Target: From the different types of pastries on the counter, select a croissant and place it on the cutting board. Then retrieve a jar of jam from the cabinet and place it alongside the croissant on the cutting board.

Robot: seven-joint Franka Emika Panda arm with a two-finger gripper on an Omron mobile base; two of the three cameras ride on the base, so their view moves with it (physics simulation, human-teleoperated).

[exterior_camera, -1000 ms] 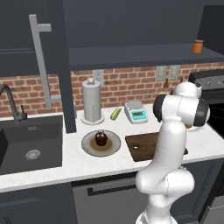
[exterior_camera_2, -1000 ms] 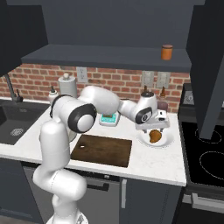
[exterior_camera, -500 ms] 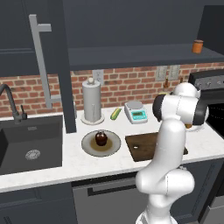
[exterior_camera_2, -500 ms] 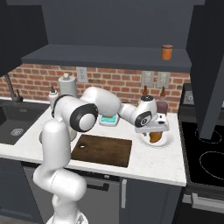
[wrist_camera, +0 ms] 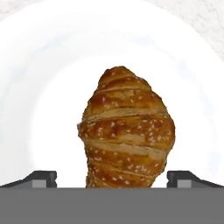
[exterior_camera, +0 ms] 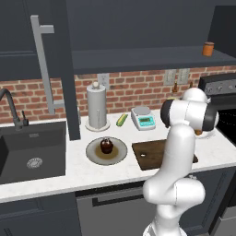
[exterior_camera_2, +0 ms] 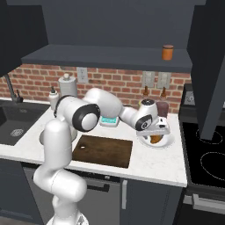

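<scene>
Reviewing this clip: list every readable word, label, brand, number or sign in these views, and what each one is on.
None can be read.
Small white kitchen scale with a teal display: the display shows no legible digits.
Orange-brown jar on the dark upper shelf: no label visible.
Two dark bottles by the brick wall: too small to tell.
Sesame-topped golden croissant on the round white plate: no markings.
</scene>
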